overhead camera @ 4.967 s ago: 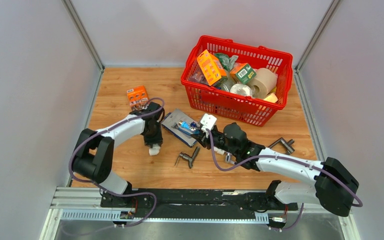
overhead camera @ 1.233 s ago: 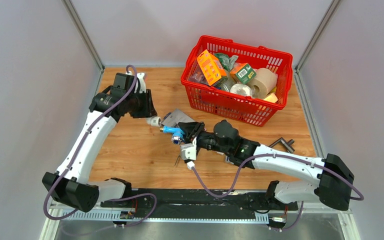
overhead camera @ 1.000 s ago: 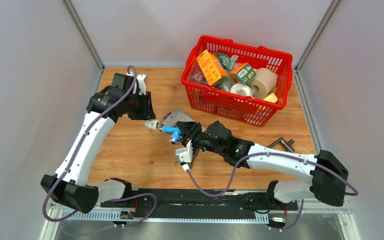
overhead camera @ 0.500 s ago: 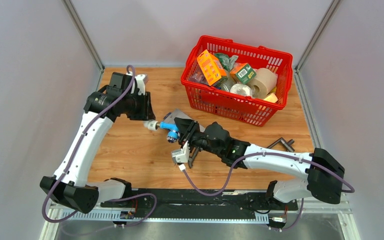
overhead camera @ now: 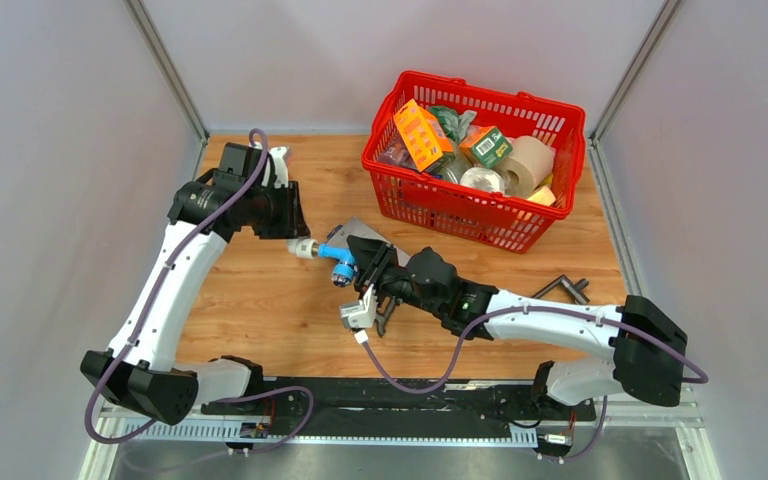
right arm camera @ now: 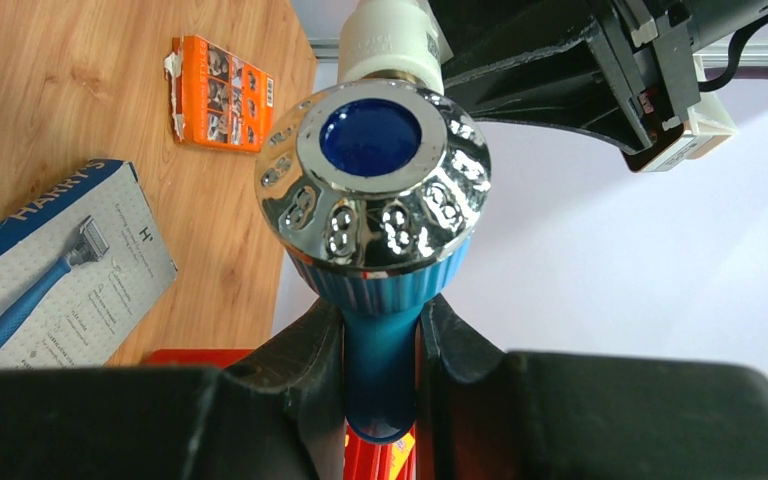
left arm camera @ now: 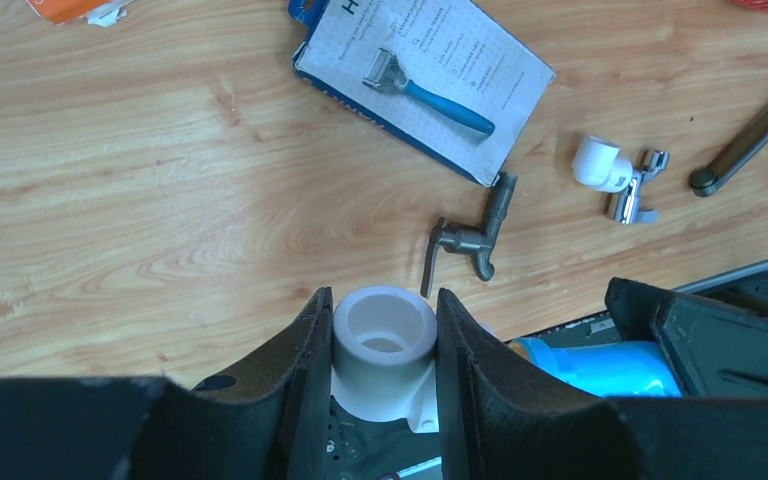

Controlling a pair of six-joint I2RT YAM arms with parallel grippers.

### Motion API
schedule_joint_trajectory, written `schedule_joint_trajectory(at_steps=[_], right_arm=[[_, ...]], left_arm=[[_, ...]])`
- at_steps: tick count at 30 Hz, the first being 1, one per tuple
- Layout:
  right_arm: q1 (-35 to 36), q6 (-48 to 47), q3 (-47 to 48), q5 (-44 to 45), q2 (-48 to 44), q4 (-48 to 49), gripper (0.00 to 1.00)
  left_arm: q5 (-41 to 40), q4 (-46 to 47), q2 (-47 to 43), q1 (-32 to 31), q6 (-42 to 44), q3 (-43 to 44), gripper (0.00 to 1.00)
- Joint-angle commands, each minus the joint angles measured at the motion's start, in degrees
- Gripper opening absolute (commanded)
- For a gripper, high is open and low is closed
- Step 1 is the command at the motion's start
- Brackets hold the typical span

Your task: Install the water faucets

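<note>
right fingers (right arm camera: 298, 372), clenching the tap (right arm camera: 378, 195), are bringing it up against the fitting (left arm camera: 382, 342) the left fingers (left arm camera: 295, 365) are gripping; mating seems to be starting.

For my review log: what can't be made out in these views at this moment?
- Whether the blue faucet is threaded into the white fitting: too small in the top view.
- Same joint, right wrist view: the faucet's chrome knob covers it.
- Same joint, left wrist view: a finger of the left gripper and the black body of the right gripper hide it.
</note>
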Motion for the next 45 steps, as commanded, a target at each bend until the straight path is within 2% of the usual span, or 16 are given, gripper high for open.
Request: schedule_joint_trajectory(at_steps=[1, 14, 24, 34, 45], right_arm=[[0.9, -1.0, 1.6, 0.4, 0.4, 3.5, 0.00], [1.1, -2.8, 1.3, 2.1, 1.6, 4.2, 0.00], [1.1, 2.4, 3.8, -0.4, 1.5, 1.3, 0.00], [0.9, 9.8, 5.4, -0.6, 1.9, -0.4, 0.00], [0.9, 15.7, 6.4, -6.5, 0.8, -4.0, 0.00]], left_arm=[[0.2, 1.1, 0.3, -0.1, -2.7, 3.2, 0.00], [1.5, 0.6, 0.5, -0.2, -2.8, 4.3, 0.00], [1.9, 2.9, -1.6, -2.2, -2.4, 3.6, 0.00], [1.4, 12.7, -6.5, -3.5, -8.9, -1.5, 0.00], [0.5, 19.2, -10.6, -4.8, -4.9, -6.1, 0.00]])
